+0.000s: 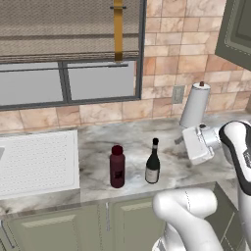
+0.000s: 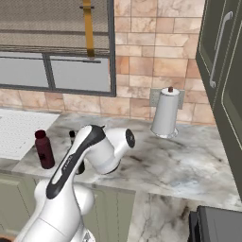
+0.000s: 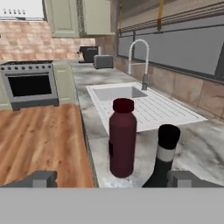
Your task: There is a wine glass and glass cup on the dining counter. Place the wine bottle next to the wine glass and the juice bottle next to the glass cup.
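While gripper [image 3: 109, 178] stands spread wide, holding nothing, wine bottle [image 1: 153, 163] and juice bottle [image 1: 117, 166] stand close together on sink-side worktop [image 1: 98, 142]. Risk: finger closing on wine bottle clips juice bottle, topples it.

The left base view looks forward and down from behind the arm at the marble worktop [image 1: 196, 169], facing the tiled wall and window, with the juice bottle [image 1: 117, 166] and wine bottle [image 1: 153, 163] mid-frame. The right base view covers that same worktop from the other side, sharing the paper towel roll [image 2: 166, 113]. The hand view sits low and close behind both bottles, facing along the worktop toward the sink [image 3: 120, 92] and the far stove [image 3: 30, 85].
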Controlling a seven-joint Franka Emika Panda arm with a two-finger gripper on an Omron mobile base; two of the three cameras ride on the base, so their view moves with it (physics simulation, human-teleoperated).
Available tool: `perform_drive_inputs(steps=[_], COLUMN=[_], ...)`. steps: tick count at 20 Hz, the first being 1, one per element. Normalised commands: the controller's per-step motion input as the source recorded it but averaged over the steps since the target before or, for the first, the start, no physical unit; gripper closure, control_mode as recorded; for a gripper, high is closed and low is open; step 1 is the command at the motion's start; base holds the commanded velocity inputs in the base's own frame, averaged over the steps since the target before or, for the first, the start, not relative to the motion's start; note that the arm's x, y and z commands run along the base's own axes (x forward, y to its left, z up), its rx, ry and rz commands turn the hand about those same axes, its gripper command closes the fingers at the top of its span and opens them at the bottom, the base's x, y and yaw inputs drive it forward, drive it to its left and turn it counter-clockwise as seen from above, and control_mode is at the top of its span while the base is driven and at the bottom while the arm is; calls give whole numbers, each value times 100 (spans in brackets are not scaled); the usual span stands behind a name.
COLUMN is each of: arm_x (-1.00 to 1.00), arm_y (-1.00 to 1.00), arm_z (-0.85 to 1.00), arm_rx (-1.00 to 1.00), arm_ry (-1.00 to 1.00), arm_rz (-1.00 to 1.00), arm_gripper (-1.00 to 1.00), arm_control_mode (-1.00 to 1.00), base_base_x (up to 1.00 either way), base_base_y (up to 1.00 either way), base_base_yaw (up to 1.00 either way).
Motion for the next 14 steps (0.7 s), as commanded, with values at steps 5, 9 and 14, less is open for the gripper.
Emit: perform_drive_inputs(steps=[5, 9, 14], arm_x=[7, 11, 20], arm_y=[12, 5, 2], arm_z=[-22, -27, -31], arm_rx=[0, 0, 0], arm_ry=[0, 0, 3], arm_rz=[3, -1, -6], arm_gripper=[-100, -100, -100], arm_control_mode=[-100, -100, -100], base_base_x=[0, 0, 0], base_base_y=[0, 0, 0], base_base_yaw=[0, 0, 0])
